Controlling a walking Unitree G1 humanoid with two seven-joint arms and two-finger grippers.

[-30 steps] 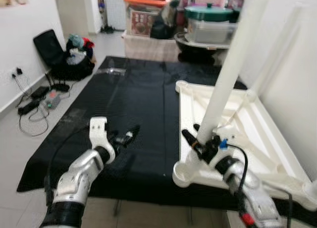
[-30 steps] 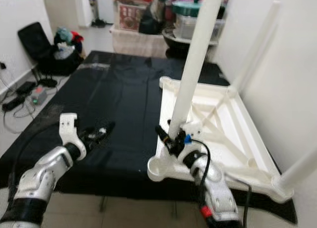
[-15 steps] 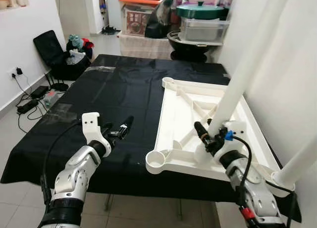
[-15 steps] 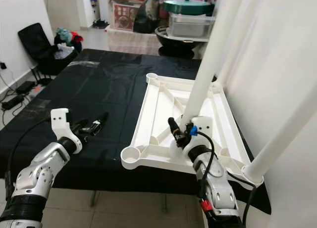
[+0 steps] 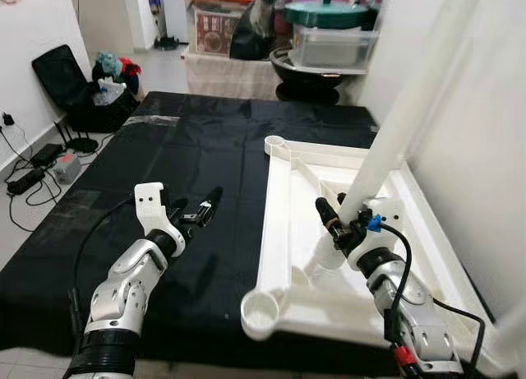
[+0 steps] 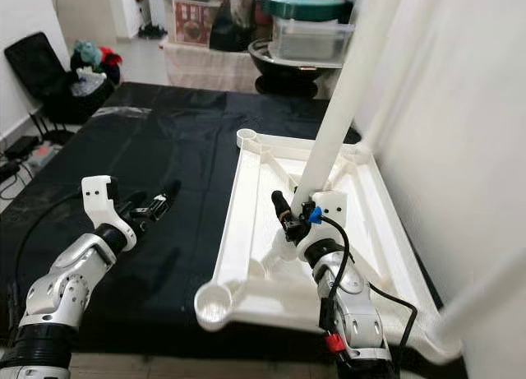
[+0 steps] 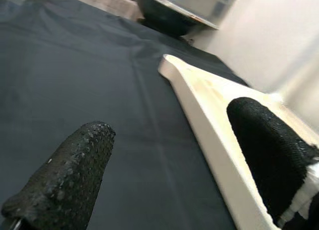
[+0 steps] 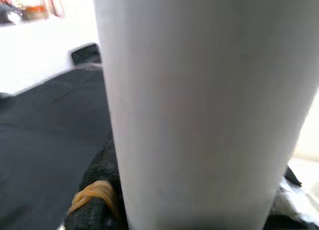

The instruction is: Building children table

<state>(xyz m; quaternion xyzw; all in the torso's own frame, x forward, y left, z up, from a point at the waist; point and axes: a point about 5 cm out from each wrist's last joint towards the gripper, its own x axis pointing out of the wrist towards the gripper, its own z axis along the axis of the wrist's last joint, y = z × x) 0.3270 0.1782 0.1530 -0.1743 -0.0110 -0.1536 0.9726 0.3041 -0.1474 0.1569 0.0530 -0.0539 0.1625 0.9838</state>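
Note:
The white table top (image 5: 283, 231) lies upside down on a black mat (image 5: 189, 149). My right gripper (image 5: 339, 223) is shut on the lower end of a white table leg (image 5: 407, 108), held tilted over the inside of the frame. In the right wrist view the leg (image 8: 199, 105) stands between the fingers (image 8: 97, 190). An open corner socket (image 5: 263, 311) is at the near left, another socket (image 5: 275, 142) at the far left. A fitted leg (image 6: 411, 67) rises at the far right corner. My left gripper (image 5: 201, 213) hovers open over the mat, left of the table top (image 7: 209, 115).
A white wall (image 5: 485, 149) runs close along the table top's right side. Storage boxes and a lidded pot (image 5: 329, 17) crowd the back. A black chair with clothes (image 5: 74, 83) and floor cables (image 5: 33, 169) lie at the left.
The whole view has shifted as the camera moved. The leg's lower end in my right gripper now sits further from the near-left socket. The left gripper has moved too.

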